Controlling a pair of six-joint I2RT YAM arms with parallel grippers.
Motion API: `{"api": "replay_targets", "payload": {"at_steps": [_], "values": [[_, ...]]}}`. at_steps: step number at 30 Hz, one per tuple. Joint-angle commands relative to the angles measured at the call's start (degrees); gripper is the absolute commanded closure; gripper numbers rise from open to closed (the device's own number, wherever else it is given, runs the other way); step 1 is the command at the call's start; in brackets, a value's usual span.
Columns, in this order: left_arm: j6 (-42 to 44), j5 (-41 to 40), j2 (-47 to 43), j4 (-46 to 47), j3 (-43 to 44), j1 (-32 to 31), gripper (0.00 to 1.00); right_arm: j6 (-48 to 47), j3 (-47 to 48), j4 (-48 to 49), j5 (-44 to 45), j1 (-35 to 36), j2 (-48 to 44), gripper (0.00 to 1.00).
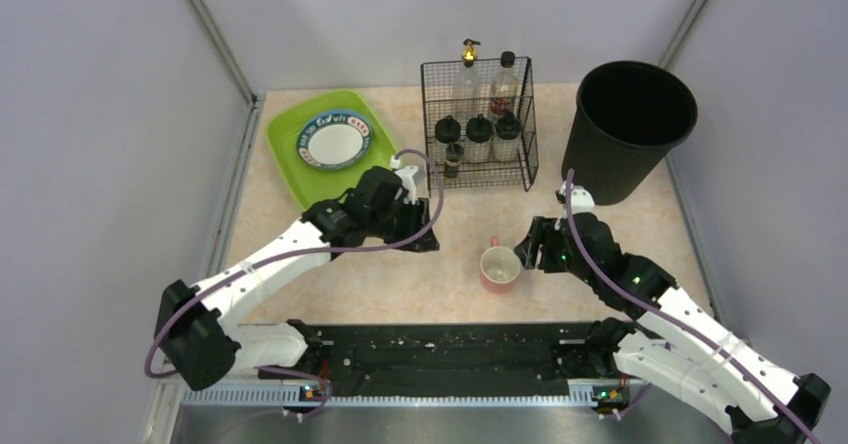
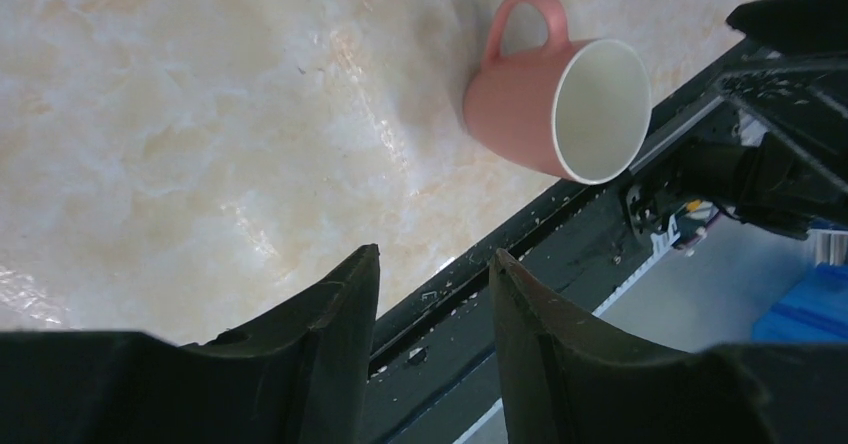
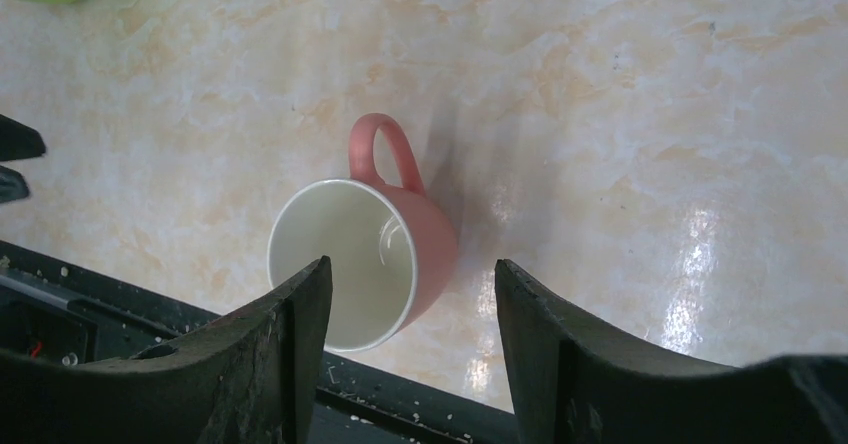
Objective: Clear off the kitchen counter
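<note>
One pink mug [image 3: 350, 264] near right gripper [image 3: 410, 266]

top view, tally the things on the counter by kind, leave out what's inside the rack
pink mug: 1
blue-rimmed plate: 1
green tub: 1
wire rack: 1
black bin: 1
total: 5

Flat, beige-pink mottled kitchen counter [image 1: 440, 294]

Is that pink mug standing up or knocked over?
Upright: the pink mug rests on its base on the kitchen counter, open mouth facing up.
</note>
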Motion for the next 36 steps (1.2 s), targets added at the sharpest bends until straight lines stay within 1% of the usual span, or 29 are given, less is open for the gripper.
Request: {"api": "replay_targets", "payload": {"at_steps": [1,5,10,20,27,36], "values": [[1.2,-3.8,4.7,2.9,3.4,-5.1,0.51,1.5,1.3,0.8,1.2,0.5,0.5,0.4],[0.9,-6.1,9.1,4.3,5.9,-10.1,0.5,1.6,1.2,0.7,2.4,0.6,0.9,0.4],[0.4,-8.2,13.0,5.3,9.2,-13.5,0.5,2.0,1.2,0.6,3.9,0.5,0.8,0.39],[-0.4,-8.4,20.7,6.3,14.6,-15.4,0.47,5.0,1.7,-1.8,8.7,0.5,-0.6,0.37],[-0.9,-8.5,27.1,6.5,18.2,-16.9,0.47,5.0,1.4,-2.0,9.2,0.5,-1.4,0.36],[-0.5,-12.1,32.9,4.0,22.5,-19.1,0.48,5.0,0.8,-2.7,9.4,0.5,-3.0,0.36]]}}
